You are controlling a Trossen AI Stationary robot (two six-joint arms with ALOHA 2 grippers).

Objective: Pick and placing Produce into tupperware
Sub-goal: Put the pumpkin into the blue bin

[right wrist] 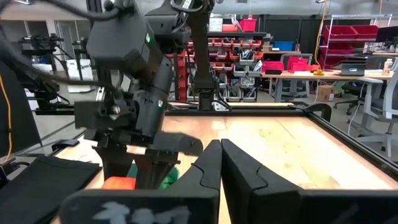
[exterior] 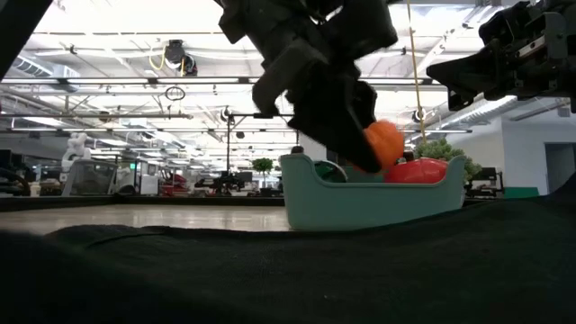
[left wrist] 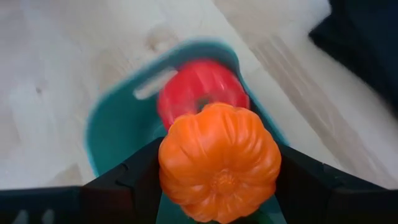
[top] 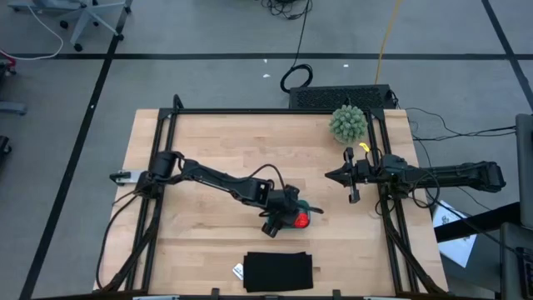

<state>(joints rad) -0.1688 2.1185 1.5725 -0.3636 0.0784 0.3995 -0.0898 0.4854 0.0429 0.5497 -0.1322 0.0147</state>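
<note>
Centrally on the wooden table [top: 208, 142], the left gripper [left wrist: 217, 186] hangs over the shallow teal-blue rectangular plastic tupperware [exterior: 369, 202], its jaws clamped on the ribbed orange ball [left wrist: 217, 163], whose dimpled end faces the wrist camera. Inside the container lies the red tomato-like piece [left wrist: 199, 87], and a dark-green piece [exterior: 329, 171], probably the striped watermelon, sits beside it. Its long axis cannot be judged confidently. Nearby, the flat black rectangle [top: 278, 272] lies toward the front edge. The pale-green spiky ball [top: 348, 123] sits well apart, near the right gripper [top: 333, 176], whose fingers rest together.
</note>
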